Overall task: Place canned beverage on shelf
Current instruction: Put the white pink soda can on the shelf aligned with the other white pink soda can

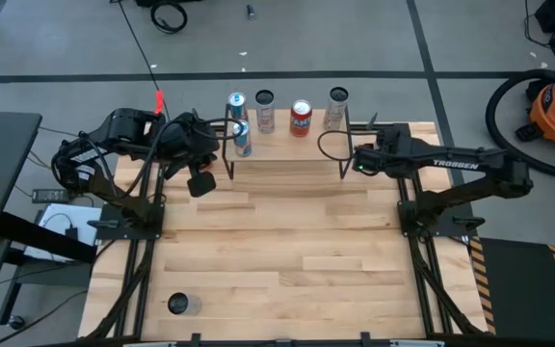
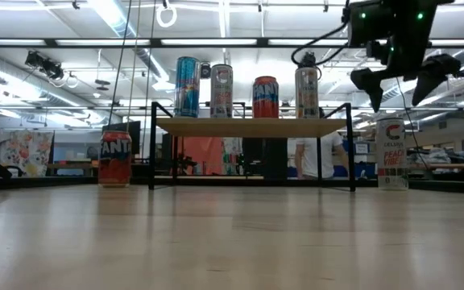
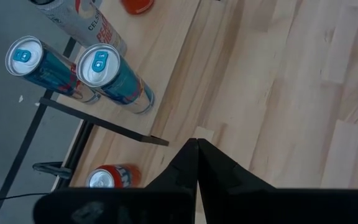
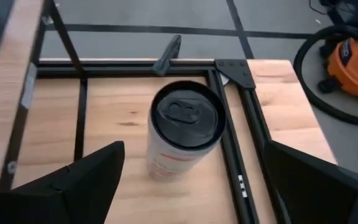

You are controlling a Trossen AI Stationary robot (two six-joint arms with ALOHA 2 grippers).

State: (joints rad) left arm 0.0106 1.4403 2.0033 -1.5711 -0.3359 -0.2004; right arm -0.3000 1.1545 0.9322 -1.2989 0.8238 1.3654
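right gripper [image 1: 385, 147] sits at the shelf's right end in the high view, and the left gripper [image 1: 200, 183] hangs near the shelf's left end. we count four cans along the shelf [image 1: 287, 145], plus a blue can [image 1: 242, 138] on it just in front of the leftmost one, and a lone can [image 1: 178, 305] well apart at the table's near left edge.

from the low view we see the shelf [image 2: 252, 126] carrying four upright cans: blue, white, a red fanta [image 2: 265, 97] and a pale one. an orange fanta can [image 2: 114, 159] and a white celsius can [image 2: 391, 153] stand on the table beyond the shelf's two ends. a gripper hangs above the celsius can with its fingers spread.

through the left wrist view we see that gripper's fingers [image 3: 222, 168] pressed together on nothing, with two blue cans and a red one nearby.

through the right wrist view we see the dark fingers [image 4: 92, 168] spread wide either side of the celsius can [image 4: 184, 134], not touching it.

we judge five cans placed, and the celsius can next, not yet grasped.
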